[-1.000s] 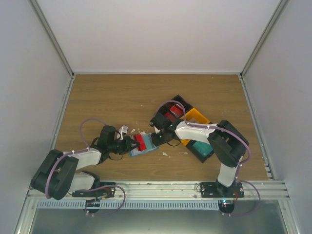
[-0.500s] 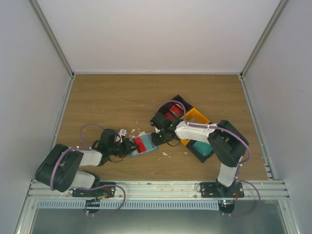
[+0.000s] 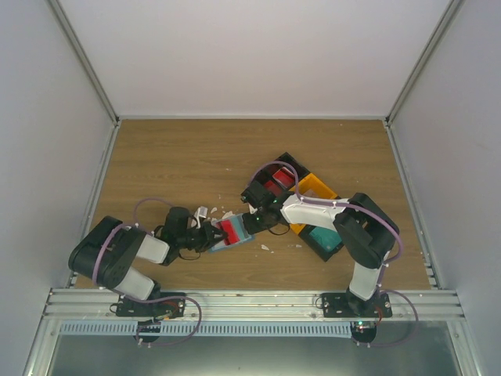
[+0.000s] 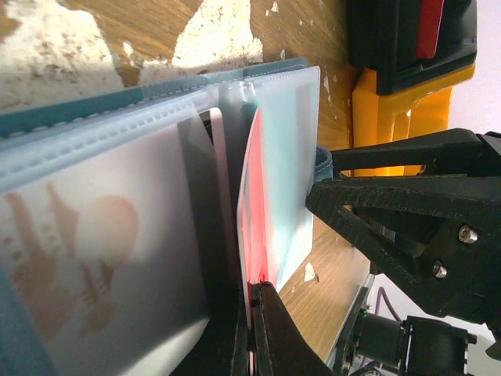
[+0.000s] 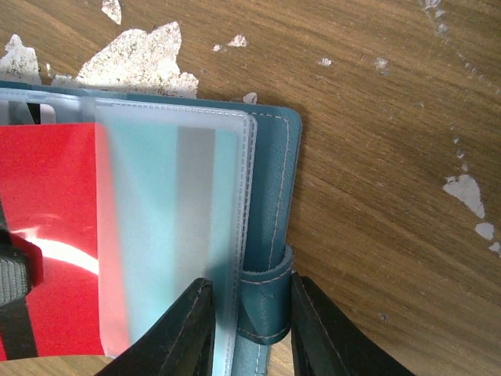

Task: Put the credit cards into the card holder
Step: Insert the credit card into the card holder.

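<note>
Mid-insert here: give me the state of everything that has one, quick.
card holder: open, lying flat, strap clamped.
red card: partly inside clear sleeve, gripped.
left end effector: shut on red card.
right end effector: shut on card holder strap.
black tray: holds spare card.

The left gripper [image 3: 214, 233], pinching a red card [image 3: 230, 228], blocks the card holder [image 3: 232, 244] at 9 o'clock. The right gripper [image 3: 252, 223], clamped on it, blocks 2 o'clock, with trays [image 3: 315, 186] behind. White scraps [image 3: 200, 210] lie at 11. Bare table [image 3: 235, 268] wood opens at 6 o'clock.
</note>
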Motion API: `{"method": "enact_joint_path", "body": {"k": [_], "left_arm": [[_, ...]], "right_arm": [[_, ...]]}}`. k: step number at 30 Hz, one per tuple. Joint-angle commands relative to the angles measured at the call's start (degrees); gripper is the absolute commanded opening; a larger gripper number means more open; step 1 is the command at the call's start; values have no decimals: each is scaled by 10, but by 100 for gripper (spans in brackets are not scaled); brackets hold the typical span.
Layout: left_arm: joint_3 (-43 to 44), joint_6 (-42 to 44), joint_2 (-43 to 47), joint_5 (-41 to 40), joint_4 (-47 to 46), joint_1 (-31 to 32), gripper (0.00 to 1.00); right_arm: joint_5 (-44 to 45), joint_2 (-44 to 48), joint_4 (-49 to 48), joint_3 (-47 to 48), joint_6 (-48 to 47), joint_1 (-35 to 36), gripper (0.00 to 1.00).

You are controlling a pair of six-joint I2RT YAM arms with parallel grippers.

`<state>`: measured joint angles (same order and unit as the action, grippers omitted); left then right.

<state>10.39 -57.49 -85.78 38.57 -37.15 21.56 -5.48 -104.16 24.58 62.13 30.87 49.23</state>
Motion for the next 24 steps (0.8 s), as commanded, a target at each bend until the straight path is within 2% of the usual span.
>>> {"method": "enact_joint_path", "body": {"k": [1, 11, 18, 24], "left_arm": [[7, 8, -27, -7, -15, 15, 0], [25, 16, -56, -15, -13, 33, 2], [53, 37, -77, -15, -2, 58, 12], [87, 84, -41, -54, 90, 88, 26]], "right_arm": [[-2, -19, 29, -15, 2, 6, 28], [-19, -18, 22, -16, -1, 6, 28], [-36, -15, 12, -17, 1, 6, 29], [-19, 0, 8, -23, 16, 5, 30]]}}
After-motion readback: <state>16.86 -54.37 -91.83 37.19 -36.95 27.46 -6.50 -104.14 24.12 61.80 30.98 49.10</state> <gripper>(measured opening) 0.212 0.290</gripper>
